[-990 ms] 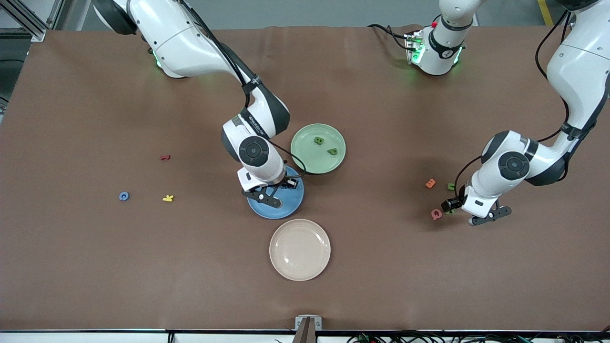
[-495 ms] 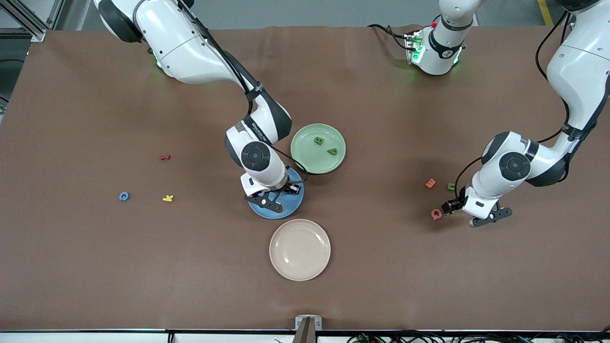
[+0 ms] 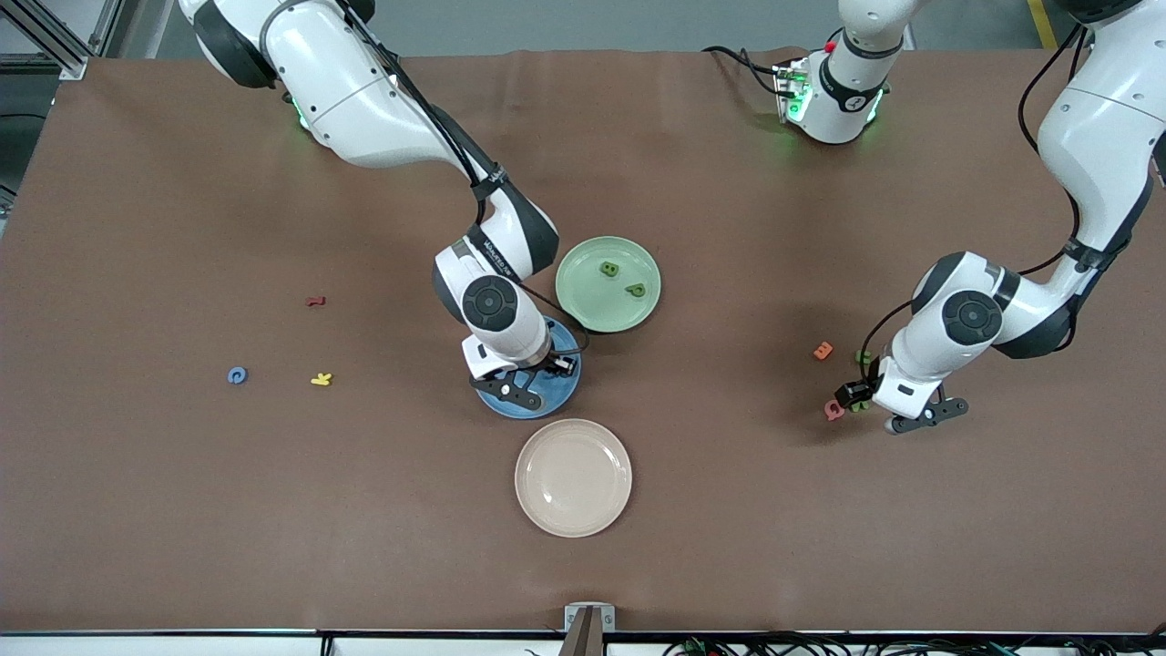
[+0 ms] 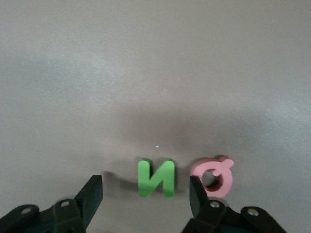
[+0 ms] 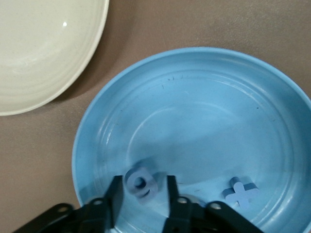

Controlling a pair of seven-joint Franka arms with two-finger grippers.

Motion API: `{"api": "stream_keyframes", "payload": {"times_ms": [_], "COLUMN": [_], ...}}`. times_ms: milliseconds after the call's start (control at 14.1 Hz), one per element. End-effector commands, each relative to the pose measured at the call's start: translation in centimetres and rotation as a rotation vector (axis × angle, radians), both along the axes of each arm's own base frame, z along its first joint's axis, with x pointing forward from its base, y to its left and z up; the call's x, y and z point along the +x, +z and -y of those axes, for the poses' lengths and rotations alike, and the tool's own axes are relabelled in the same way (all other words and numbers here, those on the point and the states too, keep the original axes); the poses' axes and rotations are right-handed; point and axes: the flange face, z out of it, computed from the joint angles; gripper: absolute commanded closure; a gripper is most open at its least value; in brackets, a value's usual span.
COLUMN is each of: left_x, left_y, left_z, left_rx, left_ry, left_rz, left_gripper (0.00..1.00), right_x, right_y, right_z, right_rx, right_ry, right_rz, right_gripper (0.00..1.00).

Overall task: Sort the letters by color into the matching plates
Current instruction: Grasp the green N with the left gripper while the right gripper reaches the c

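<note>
Left wrist view, bottom centre: open left gripper (image 4: 146, 194) straddles green letter (image 4: 156, 177); it could snag the adjacent pink letter (image 4: 214, 175). Right gripper (image 5: 141, 194) loosely brackets a blue letter (image 5: 140, 183).

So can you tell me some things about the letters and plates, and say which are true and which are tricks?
1. Two green letters lie in the green plate. True.
2. The beige plate holds a yellow letter. False: it holds nothing.
3. The left gripper has open fingers either side of a green N. True.
4. The pink letter lies in the blue plate. False: it lies on the table beside the N.
5. A blue X lies in the blue plate. True.
</note>
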Motion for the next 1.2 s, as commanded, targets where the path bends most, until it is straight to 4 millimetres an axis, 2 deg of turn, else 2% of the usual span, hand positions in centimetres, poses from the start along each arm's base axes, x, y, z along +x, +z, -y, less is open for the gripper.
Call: {"api": "stream_keyframes", "payload": {"times_ms": [0,71,212,283,424,566,636,778,919,1131], "left_x": [0.4,0.3,0.3,0.3,0.3,0.2,0.2,0.2,0.1,0.1], "left_y": [-0.1,-0.1,-0.1,0.0,0.0,-0.1,-0.1,-0.1,-0.3,-0.4], "left_z": [-0.2,-0.2,-0.8,-0.8,-0.9,-0.9,-0.9,-0.9,-0.9,-0.8], "left_rx": [0.007,0.007,0.010,0.012,0.013,0.014,0.014,0.014,0.011,0.010], "left_ry": [-0.009,-0.014,-0.013,-0.013,-0.012,-0.015,-0.014,-0.015,-0.014,-0.016], "left_rz": [0.016,0.015,0.015,0.015,0.015,0.013,0.012,0.012,0.009,0.008], "left_gripper": [0.19,0.19,0.19,0.19,0.19,0.19,0.19,0.19,0.19,0.19], "right_x": [0.4,0.2,-0.4,-0.7,-0.8,-1.6,-1.9,-2.5,-2.6,-2.3], "right_y": [1.9,2.7,8.0,11.3,17.2,21.0,22.2,23.3,23.4,22.8], "right_z": [-0.4,-0.3,1.5,3.1,7.7,13.3,16.8,23.4,30.8,40.4], "right_rx": [0.001,-0.015,-0.070,-0.089,-0.108,-0.098,-0.086,-0.067,-0.041,-0.024], "right_ry": [0.001,0.006,0.042,0.090,0.123,0.182,0.212,0.269,0.328,0.392], "right_rz": [0.017,-0.005,-0.085,-0.118,-0.164,-0.169,-0.165,-0.166,-0.167,-0.161], "right_gripper": [0.11,0.00,0.00,0.00,0.00,0.00,0.00,0.00,0.00,0.00]}}
